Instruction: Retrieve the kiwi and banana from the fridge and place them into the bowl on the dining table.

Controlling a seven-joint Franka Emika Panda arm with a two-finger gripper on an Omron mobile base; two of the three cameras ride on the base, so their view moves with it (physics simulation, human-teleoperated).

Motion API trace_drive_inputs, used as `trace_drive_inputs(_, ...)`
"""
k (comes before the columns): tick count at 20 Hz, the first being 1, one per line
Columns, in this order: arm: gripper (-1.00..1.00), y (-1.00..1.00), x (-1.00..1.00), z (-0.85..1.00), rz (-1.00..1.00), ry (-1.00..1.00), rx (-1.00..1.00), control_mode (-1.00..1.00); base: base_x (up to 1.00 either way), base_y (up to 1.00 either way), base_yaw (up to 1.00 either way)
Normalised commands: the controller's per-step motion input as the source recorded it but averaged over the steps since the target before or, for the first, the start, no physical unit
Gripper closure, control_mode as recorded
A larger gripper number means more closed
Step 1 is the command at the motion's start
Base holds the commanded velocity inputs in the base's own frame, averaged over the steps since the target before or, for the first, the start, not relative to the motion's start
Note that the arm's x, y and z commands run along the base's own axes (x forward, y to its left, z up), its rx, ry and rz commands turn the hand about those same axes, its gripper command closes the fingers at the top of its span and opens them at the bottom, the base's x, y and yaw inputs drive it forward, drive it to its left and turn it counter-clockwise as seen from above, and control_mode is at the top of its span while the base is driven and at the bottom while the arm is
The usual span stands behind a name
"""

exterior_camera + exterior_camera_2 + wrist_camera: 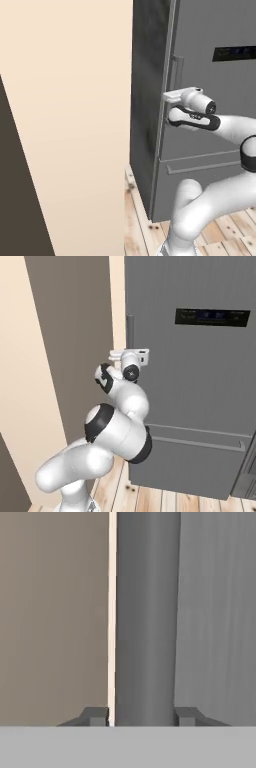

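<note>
Gripper at the fridge handle

The fridge stands shut, its long vertical handle running between the gripper's two fingertips, which sit close on either side, half-spread; actual contact cannot be told.

The fridge stands on the floor with a wall to its left. Its handle runs upright along the door's left edge, below and left of the display panel. The pincer straddles the handle, one fingertip on each side.
</note>
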Motion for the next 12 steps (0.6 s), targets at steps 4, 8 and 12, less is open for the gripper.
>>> trace_drive_inputs(4, 1.0, 0.0, -0.22, 0.03, 0.17, 0.13, 0.0, -1.0, 0.0, 0.0, 0.0)
trace_drive_inputs(8, 1.0, 0.0, -0.31, 0.09, 0.15, 0.05, 0.0, -1.0, 0.0, 0.0, 0.0)
trace_drive_inputs(12, 1.0, 0.0, -0.55, 0.12, 0.13, 0.0, 0.0, -1.0, 0.0, 0.0, 0.0)
